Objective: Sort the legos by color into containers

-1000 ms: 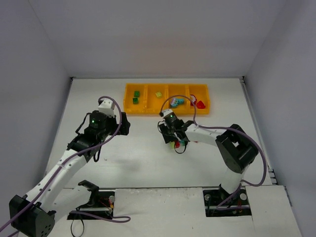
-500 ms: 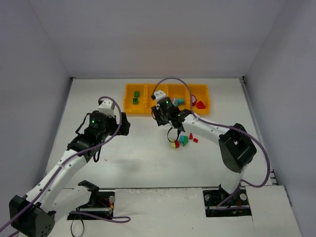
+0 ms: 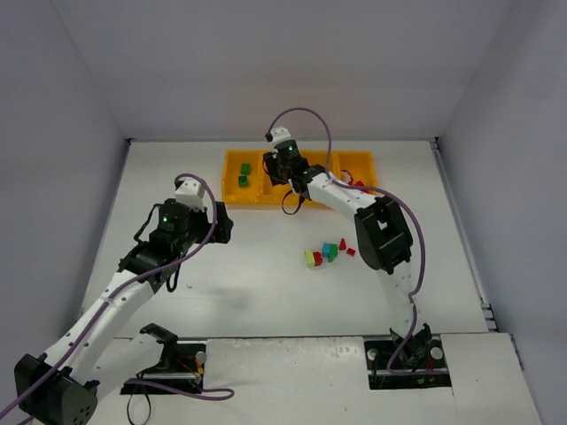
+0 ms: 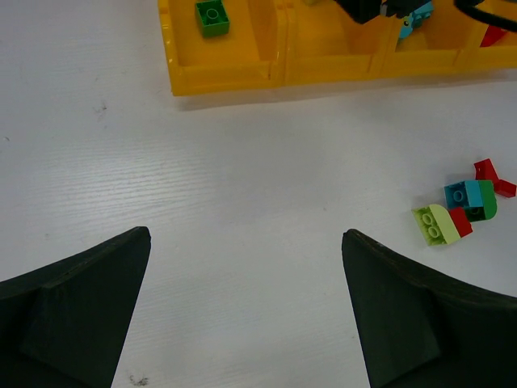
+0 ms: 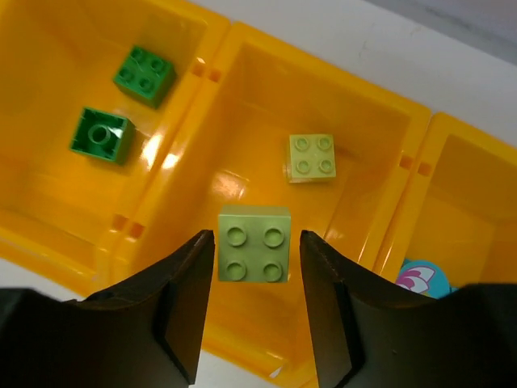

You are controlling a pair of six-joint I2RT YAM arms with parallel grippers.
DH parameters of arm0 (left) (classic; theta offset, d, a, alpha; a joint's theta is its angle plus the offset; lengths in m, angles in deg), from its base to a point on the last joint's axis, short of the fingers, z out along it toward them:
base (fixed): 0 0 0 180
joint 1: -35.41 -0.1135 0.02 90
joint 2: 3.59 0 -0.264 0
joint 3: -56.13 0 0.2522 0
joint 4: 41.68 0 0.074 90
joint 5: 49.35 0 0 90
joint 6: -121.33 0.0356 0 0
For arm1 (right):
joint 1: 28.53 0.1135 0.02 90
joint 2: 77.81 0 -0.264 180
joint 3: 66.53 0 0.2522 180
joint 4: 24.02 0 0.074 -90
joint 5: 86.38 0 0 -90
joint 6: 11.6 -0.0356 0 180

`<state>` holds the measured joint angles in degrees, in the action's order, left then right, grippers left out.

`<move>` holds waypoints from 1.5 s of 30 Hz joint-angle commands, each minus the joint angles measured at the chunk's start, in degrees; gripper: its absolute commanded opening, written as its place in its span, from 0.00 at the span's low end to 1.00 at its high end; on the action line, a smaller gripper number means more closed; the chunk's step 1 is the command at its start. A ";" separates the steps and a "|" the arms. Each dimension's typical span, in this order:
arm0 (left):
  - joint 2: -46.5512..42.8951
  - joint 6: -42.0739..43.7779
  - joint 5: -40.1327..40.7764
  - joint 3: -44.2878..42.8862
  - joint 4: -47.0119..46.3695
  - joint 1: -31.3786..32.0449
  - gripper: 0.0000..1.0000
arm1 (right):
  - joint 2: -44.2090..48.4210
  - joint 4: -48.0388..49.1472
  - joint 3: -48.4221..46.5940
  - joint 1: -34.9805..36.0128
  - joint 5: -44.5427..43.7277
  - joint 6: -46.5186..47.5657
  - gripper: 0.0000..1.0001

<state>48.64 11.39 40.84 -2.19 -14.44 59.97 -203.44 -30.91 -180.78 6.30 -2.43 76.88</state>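
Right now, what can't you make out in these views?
- Top view: the right arm covers the middle compartments of the tray.
- Right wrist: whether the right pincer grips the lime brick or merely flanks it; teal piece cut off by a finger.
- Left wrist: tray's far side beyond the top edge.

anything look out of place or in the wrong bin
Nothing visibly mis-sorted: dark green bricks share the end compartment, a lime brick lies in the next. Only a mixed cluster sits loose on the table.

Right gripper (image 3: 279,170) hovers over the tray (image 3: 248,200); loose legos (image 3: 326,253) lie nearby.
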 commanded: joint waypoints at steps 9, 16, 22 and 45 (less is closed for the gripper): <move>-0.99 -0.18 -0.19 -3.26 -2.14 -0.47 0.97 | 6.25 2.35 -0.78 -0.55 1.73 2.84 0.63; -0.46 -0.09 -0.19 -3.43 -1.87 -0.47 0.97 | 20.22 2.27 13.63 -0.73 2.96 3.10 0.55; -0.37 0.17 0.17 -3.43 -1.96 -0.47 0.97 | 34.47 0.08 34.52 -0.73 3.50 1.61 0.39; 1.56 -0.01 -0.19 -3.35 -2.31 -0.39 0.97 | 47.14 -3.09 58.47 3.31 9.21 -17.46 0.45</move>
<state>50.10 11.41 40.84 -2.19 -14.37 59.97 -156.99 -35.76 -122.05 9.40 6.80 63.48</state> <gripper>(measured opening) 0.974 0.442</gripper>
